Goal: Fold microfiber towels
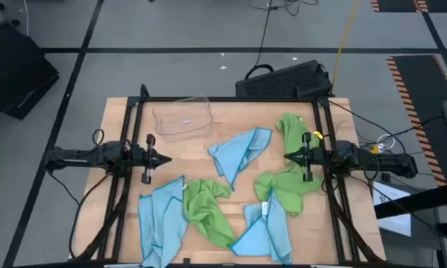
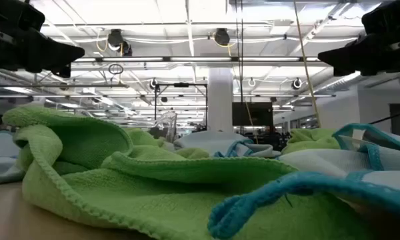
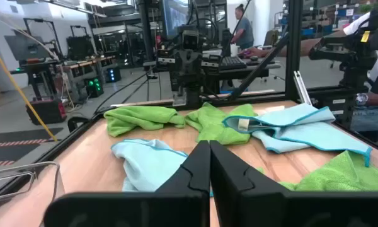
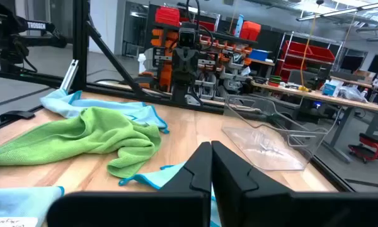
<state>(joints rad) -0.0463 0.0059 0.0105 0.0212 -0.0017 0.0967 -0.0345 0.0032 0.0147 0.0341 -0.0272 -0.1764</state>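
Note:
Several crumpled microfiber towels lie on the wooden table [image 1: 208,112]. A light blue one [image 1: 238,152] is in the middle, and lime green ones lie at the right [image 1: 287,182] and at the front centre [image 1: 205,208]. More blue ones lie at the front left [image 1: 160,219] and front right [image 1: 268,227]. My left gripper [image 1: 166,158] hovers shut over the table's left part and points right; its shut fingers show in its wrist view [image 3: 209,164]. My right gripper [image 1: 287,157] hovers shut above the right green towel and points left, its fingers [image 4: 211,164] together. Neither touches cloth.
A clear plastic tray [image 1: 182,117] stands at the far left of the table, also seen from the right wrist [image 4: 271,135]. A black frame [image 1: 138,100] borders the table. Bare wood lies between the tray and the left gripper. People stand in the room beyond [image 3: 242,28].

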